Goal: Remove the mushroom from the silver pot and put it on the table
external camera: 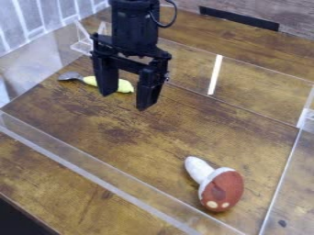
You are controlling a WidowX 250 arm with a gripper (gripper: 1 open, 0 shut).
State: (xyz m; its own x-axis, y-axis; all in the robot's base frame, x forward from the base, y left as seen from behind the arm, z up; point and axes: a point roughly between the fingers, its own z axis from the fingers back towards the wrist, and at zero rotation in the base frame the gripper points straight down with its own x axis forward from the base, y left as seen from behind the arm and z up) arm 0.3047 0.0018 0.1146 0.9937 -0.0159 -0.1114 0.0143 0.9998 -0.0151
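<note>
The mushroom [215, 184] lies on its side on the wooden table [135, 138], at the front right, its white stem pointing up-left and its red-brown cap toward the front. My gripper [127, 90] hangs open well to the upper left of it, with nothing between its black fingers [152, 90]. The silver pot is out of view.
A spoon with a grey metal head and a yellow-green handle lies on the table just behind the gripper's fingers. Clear acrylic strips [216, 75] run across the tabletop and stand up along its edges. A dark object [240, 16] sits at the far back.
</note>
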